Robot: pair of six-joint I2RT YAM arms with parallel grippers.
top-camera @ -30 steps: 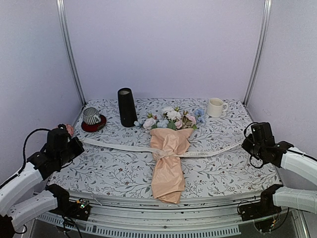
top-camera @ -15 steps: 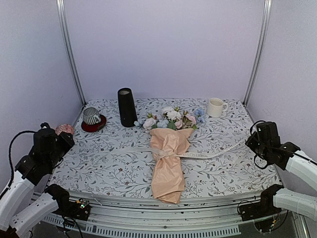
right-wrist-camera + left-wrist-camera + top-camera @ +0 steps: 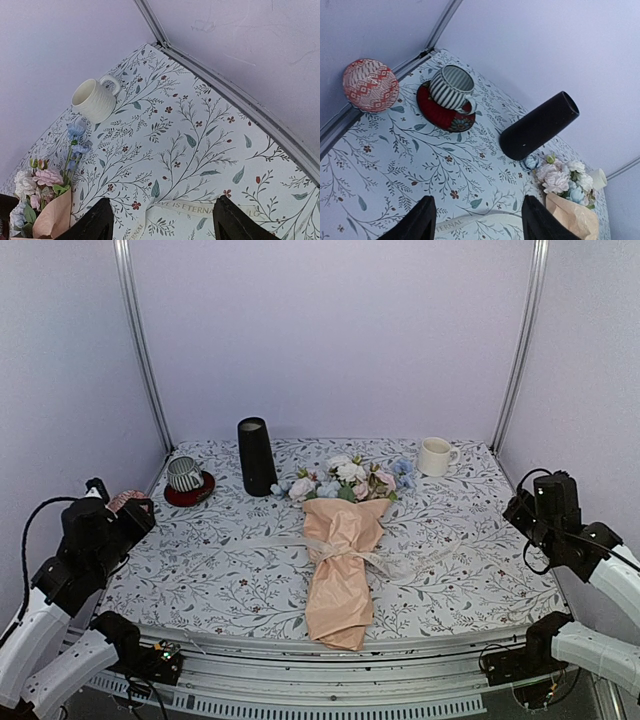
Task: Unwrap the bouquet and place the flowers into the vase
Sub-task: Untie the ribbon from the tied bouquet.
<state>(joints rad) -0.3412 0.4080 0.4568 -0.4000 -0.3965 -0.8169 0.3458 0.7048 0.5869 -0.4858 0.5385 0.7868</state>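
The taut ribbon point(image 3: 190, 207) has fallen slack as our left gripper point(image 3: 477, 222) and right gripper point(image 3: 165, 225) opened wide, both empty; the bouquet point(image 3: 340, 560) lies flat near the vase point(image 3: 256, 456), so we should clear that ribbon before peeling.

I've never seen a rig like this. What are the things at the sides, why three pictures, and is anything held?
Those are two robot arms, each ending in a two-finger gripper. The wide picture comes from a fixed camera above and behind them. The other two come from cameras on the wrists, so the dark shapes at the bottom are gripper fingers. On the table are a bouquet in peach paper, its cream ribbon trailing sideways, a black vase, a white mug and a striped cup on a red saucer. The left gripper and the right gripper are open, holding nothing.
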